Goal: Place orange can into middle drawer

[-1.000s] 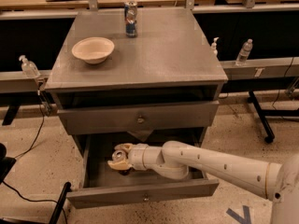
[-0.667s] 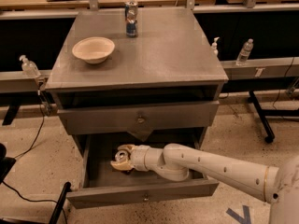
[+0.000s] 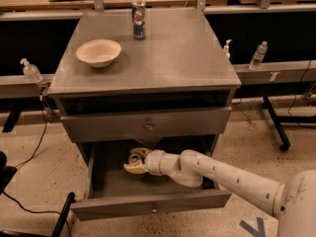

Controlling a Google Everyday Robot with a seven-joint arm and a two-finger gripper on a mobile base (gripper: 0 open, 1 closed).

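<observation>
The middle drawer [image 3: 113,207] is pulled out at the bottom of the grey cabinet. My white arm reaches into it from the right. My gripper [image 3: 133,163] is inside the drawer, left of centre and just above its floor. Its pale fingers are opening around the orange can [image 3: 134,158]. Only the can's silver top and a bit of its golden side show between the fingers. The rest of the can is hidden by the gripper.
The knobbed upper drawer [image 3: 148,125] sits slightly out above my arm. On the cabinet top [image 3: 187,58] are a cream bowl [image 3: 98,52] and a blue, red and silver can [image 3: 138,19]. Bottles [image 3: 259,55] [image 3: 30,72] stand on the side rails. A black cable [image 3: 34,147] lies at the left.
My gripper and the can have shifted slightly to the right and deeper inside the drawer. The drawer, bowl and other can have stayed in place.
</observation>
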